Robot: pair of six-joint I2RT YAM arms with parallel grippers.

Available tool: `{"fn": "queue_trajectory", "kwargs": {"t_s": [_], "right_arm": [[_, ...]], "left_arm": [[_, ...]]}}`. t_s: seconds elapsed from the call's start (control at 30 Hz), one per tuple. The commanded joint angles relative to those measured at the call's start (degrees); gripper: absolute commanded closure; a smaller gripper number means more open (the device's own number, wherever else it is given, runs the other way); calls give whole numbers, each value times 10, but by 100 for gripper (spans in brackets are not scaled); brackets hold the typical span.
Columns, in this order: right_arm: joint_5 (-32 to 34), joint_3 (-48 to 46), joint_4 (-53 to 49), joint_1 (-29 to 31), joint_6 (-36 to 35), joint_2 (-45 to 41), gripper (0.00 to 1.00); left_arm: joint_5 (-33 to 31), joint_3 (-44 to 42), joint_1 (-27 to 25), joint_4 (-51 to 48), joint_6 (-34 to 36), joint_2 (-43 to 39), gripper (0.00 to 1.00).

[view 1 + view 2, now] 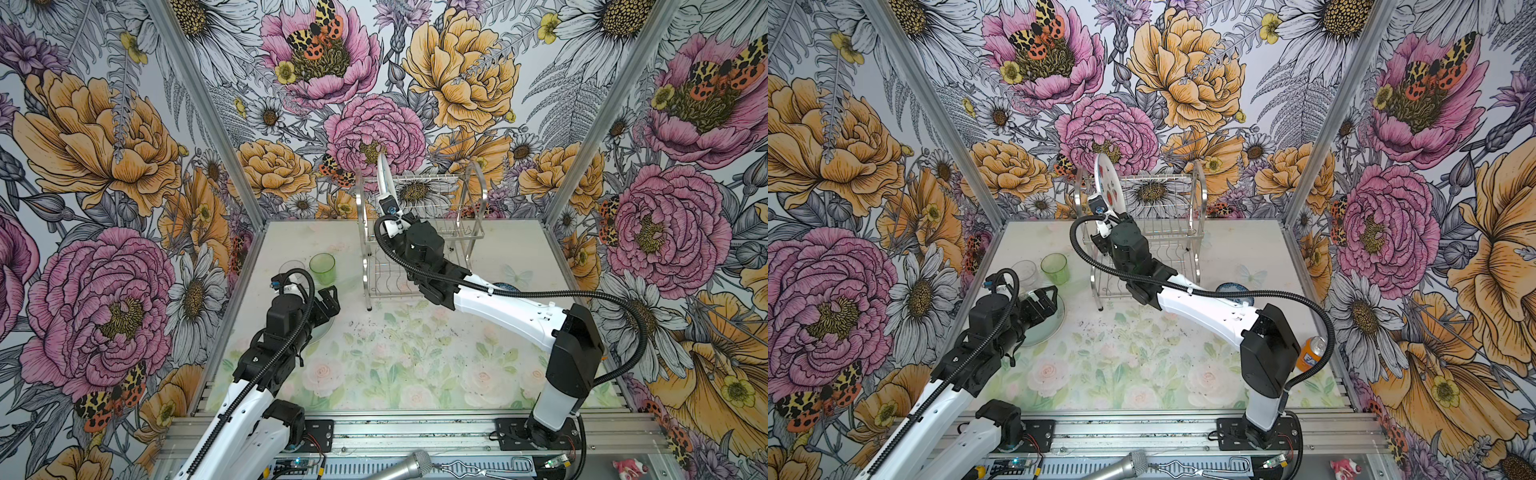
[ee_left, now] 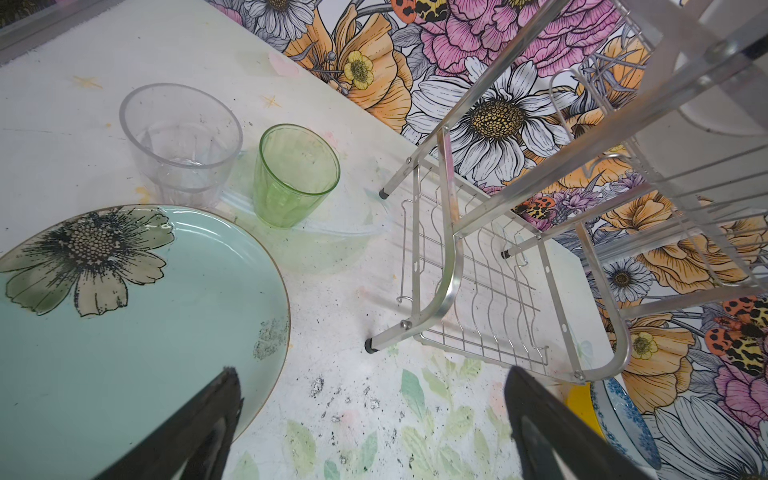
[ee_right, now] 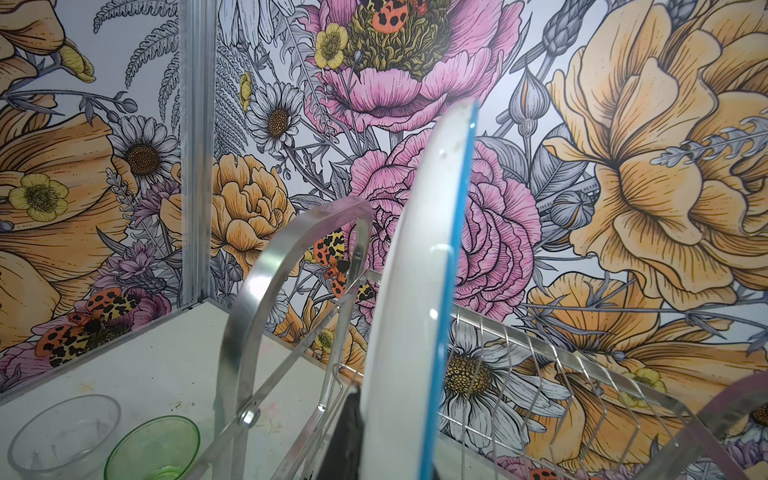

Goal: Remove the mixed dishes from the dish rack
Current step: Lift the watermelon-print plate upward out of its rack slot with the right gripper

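**Watermelon plate pinched at the rack's upper tier**

My right gripper (image 3: 390, 453) is pressed onto the round white watermelon-print plate with a blue rim (image 1: 1106, 183), pinching its lower edge. The plate stands upright at the upper tier of the shiny two-tier steel wire dish rack (image 2: 452, 266), just beside one arched side frame. Whether its edge sits in the wires I cannot tell. My left gripper (image 2: 372, 376) is spread wide above the floral table (image 1: 415, 332), one finger over the rim of the pale green round plate (image 2: 145, 332), which lies flat. Near that plate the clear glass (image 2: 180, 137) and the green tumbler (image 2: 295, 178) stand upright, close together. The blue-and-white bowl (image 1: 1233, 289) sits on the table beside the rack, partly under my right arm.
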Motion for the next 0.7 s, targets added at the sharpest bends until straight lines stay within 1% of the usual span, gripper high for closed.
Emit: {"fn": "queue_trajectory", "kwargs": {"t_s": [0.0, 0.2, 0.37, 0.43, 0.57, 0.67], "right_arm": [[0, 21, 119, -11, -34, -57, 100], [-1, 17, 128, -11, -41, -68, 100], [-28, -11, 132, -10, -24, -108, 100], [-47, -26, 124, -9, -12, -133, 100], [-117, -61, 101, -8, 12, -183, 100], [-127, -86, 98, -2, 29, -217, 100]], "left_arm": [[8, 3, -3, 6, 6, 0, 1], [9, 2, -3, 5, 7, 0, 1], [5, 1, -3, 5, 7, 0, 1], [3, 1, -3, 5, 7, 0, 1], [0, 1, -2, 5, 7, 5, 1], [4, 4, -1, 5, 8, 8, 1]]}}
